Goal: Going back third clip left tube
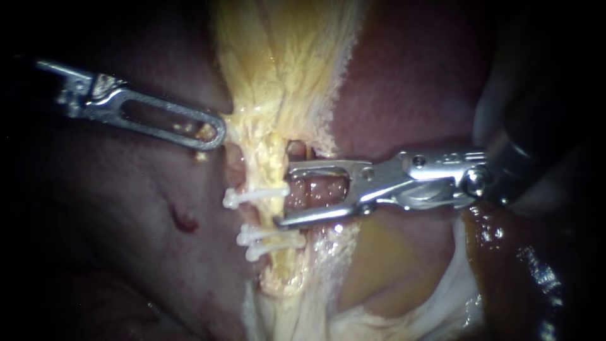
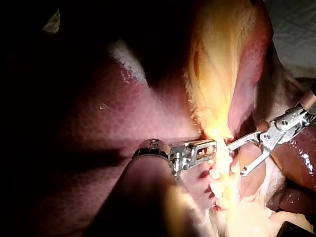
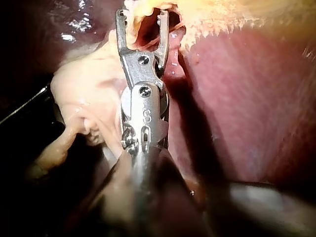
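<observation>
The right instrument [image 1: 284, 194] holds its jaws wide apart and empty, tips at the left tube [image 1: 273, 158], where the uppermost clip [image 1: 255, 196] of three sits between them. The left instrument [image 1: 214, 134] has its jaws closed on the yellow tissue [image 1: 278, 63] beside. Pulled back crooked, an open jaw could snag that clip and loosen it.

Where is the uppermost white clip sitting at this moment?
In the endoscope view, near centre, the uppermost clip crosses the yellowish tube, its right end at the tips of the right instrument, whose jaws stand open; two more clips sit just below.
</observation>
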Action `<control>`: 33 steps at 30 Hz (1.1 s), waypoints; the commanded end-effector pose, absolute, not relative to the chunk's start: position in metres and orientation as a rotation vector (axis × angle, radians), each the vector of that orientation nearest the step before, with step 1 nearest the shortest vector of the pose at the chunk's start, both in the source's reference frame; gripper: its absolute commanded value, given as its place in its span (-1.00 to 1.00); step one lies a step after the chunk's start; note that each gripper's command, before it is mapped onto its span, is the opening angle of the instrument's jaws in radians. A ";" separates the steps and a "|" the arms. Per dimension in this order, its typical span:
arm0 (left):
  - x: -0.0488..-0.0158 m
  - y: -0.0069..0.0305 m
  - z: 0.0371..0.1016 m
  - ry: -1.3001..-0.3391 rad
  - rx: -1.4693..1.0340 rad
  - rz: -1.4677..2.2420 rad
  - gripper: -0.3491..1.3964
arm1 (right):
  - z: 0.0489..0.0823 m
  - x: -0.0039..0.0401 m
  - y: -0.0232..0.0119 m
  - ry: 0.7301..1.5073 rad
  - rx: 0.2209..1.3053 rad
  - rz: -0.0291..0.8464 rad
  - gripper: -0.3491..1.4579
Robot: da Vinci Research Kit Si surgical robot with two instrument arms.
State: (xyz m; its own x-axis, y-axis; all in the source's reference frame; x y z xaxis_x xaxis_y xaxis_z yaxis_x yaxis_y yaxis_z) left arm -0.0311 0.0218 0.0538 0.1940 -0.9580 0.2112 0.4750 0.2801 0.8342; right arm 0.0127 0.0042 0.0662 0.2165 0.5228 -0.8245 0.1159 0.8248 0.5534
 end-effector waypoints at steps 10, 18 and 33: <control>-0.0311 0.0218 0.0538 -0.845 0.707 -1.131 -1.00 | 0.0629 0.0070 0.0050 1.340 0.522 0.267 -0.06; -0.0312 0.0218 0.0539 -0.845 0.707 -1.131 -1.00 | 0.0618 0.0044 0.0057 1.341 0.507 0.253 -0.06; -0.0327 0.0212 0.0559 -0.848 0.689 -1.135 -1.00 | 0.0620 0.0025 0.0057 1.340 0.506 0.244 -0.06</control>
